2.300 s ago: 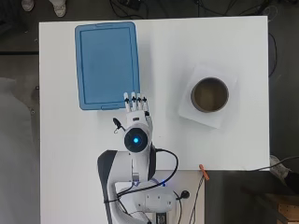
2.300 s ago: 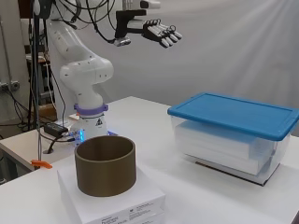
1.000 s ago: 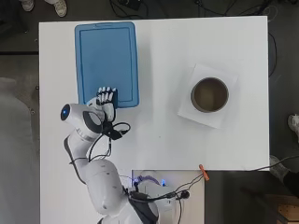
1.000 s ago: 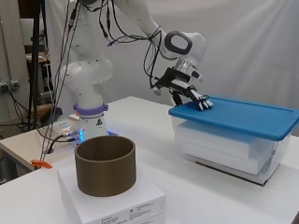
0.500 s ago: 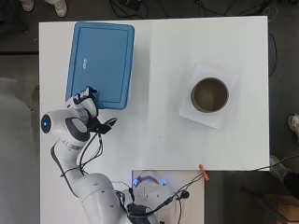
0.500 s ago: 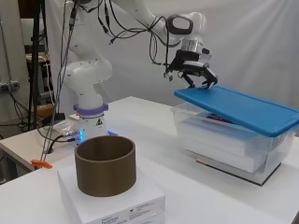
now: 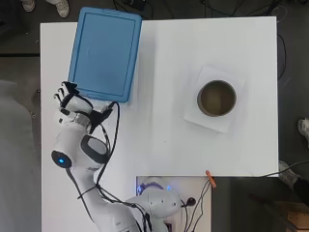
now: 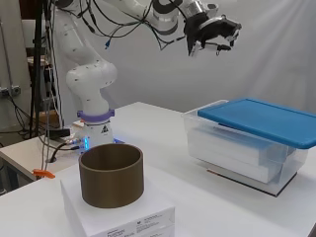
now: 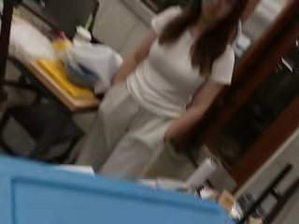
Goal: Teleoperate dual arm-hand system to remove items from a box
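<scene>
Lid [image 8: 264, 120] now sits skewed on the clear box [image 8: 237, 148]. A second ago it lay flat and square. Half a second ago the edge nearest the arm's base was tipped up with the hand at it. Now, in the side view, it rests low again but slid askew, overhanging the box on the side away from the arm's base, with the box's near rim exposed.

Hand [image 8: 213, 30] has lifted well above the box and off to the arm's side of it. Fingers curled, nothing in them: partly open and empty. In the overhead view the hand [image 7: 72, 104] shows just off the lid's [image 7: 105, 52] lower-left corner, apart from it. Wrist view looks past a blue lid edge [image 9: 107, 198] into the room, so the hand points away from the counter [image 7: 169, 121].

Contents still inside the box: white flat packs [image 8: 232, 143] visible through the wall.

Brown ring [image 8: 111, 174] on its white carton [image 8: 121, 210] stands well apart from the box, untouched.

Judgement: lid is loosened but not off, so the opening is still mostly covered. Next move probably another go at the lid, to clear it before any item can come out.
</scene>
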Motion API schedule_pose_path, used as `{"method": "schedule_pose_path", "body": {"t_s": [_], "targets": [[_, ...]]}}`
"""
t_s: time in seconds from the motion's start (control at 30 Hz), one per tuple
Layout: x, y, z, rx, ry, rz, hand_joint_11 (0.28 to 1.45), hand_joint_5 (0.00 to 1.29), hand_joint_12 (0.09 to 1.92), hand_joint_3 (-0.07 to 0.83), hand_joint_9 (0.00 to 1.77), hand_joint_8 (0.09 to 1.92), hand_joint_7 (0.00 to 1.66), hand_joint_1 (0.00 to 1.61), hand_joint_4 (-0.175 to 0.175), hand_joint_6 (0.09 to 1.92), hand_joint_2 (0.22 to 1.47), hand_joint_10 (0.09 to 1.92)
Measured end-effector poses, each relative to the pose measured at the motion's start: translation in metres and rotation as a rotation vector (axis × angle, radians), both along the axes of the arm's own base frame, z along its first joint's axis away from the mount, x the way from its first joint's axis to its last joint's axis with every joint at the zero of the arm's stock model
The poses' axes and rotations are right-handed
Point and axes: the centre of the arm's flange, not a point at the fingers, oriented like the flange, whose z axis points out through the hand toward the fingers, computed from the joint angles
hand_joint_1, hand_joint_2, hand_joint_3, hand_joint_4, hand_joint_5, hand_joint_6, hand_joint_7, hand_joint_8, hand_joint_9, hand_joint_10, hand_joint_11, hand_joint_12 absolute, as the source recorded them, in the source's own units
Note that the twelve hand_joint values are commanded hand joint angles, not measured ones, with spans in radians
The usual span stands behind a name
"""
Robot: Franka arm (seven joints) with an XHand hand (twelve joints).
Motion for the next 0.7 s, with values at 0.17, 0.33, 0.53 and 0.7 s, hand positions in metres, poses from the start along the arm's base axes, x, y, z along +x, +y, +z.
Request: {"method": "schedule_pose_path", "body": {"t_s": [0.17, 0.33, 0.53, 0.7], "targets": [[0.011, 0.000, 0.025, 0.176, 0.096, 0.039, 0.63, 0.59, 0.10, -0.002, 0.95, 0.09, 0.84, 0.32, 0.006, 0.11, 1.15, 0.10], [-0.014, -0.004, -0.038, 0.425, 0.657, -0.349, 0.58, 0.53, 0.09, -0.007, 0.74, 0.09, 0.72, 0.18, -0.005, 0.09, 1.11, 0.09], [-0.023, -0.048, -0.132, 0.425, 0.717, -0.677, 0.51, 0.42, 0.09, -0.020, 0.56, 0.09, 0.55, 0.19, 0.019, 0.09, 1.04, 0.09], [-0.003, -0.085, -0.168, 0.443, 0.762, -0.838, 0.50, 0.40, 0.09, -0.014, 0.56, 0.09, 0.55, 0.21, -0.007, 0.09, 1.04, 0.09]]}}
